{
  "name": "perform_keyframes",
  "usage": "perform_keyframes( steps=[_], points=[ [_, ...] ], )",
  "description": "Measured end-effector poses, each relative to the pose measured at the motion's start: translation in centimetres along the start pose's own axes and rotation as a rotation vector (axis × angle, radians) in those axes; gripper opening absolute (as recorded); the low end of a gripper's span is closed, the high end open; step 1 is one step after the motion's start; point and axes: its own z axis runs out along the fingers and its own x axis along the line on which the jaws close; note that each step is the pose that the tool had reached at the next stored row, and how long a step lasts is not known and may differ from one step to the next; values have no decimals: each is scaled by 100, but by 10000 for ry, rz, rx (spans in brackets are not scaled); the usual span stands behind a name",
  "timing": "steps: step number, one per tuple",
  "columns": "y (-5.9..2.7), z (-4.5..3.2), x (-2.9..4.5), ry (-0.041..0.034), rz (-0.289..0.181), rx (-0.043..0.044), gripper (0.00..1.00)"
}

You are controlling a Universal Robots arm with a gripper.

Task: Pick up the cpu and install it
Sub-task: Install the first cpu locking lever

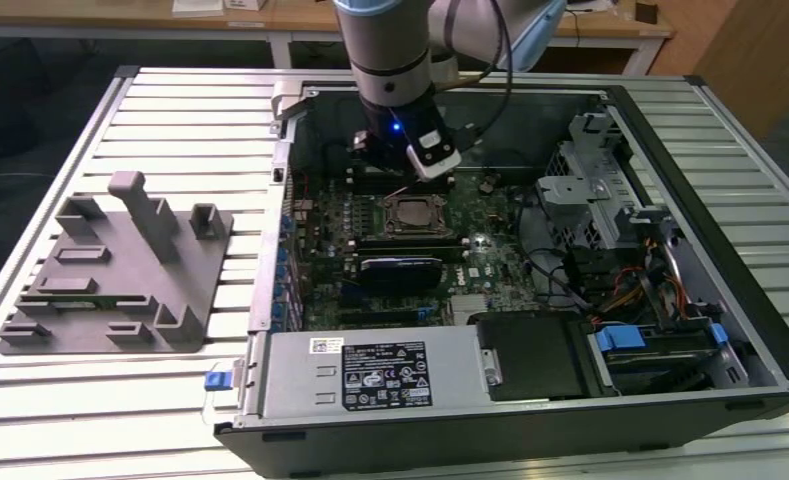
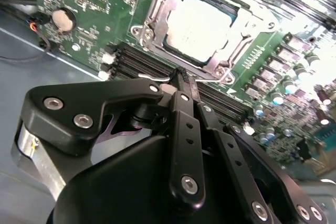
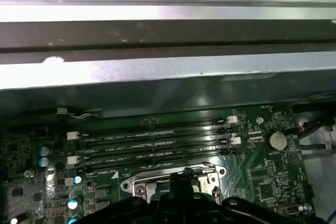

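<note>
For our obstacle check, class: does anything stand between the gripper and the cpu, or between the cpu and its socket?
Nothing visible does. The cpu already sits uncovered inside the socket frame, and the shut gripper hangs just beside it, near the memory slots.

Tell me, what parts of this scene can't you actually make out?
1. Second wrist view: the hand hides the motherboard beneath it, and glare washes out the top of the cpu.
2. First wrist view: the socket is mostly behind the hand and cut off by the picture's edge.
3. Exterior view: the arm covers part of the motherboard; whether the cpu sits flat is too small to judge.
</note>
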Motion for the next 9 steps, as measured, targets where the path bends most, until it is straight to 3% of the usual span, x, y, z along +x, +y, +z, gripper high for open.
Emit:
perform_keyframes(
  steps=[9],
  points=[
    [-2,30,6,-235,845,137,11]
  ],
)
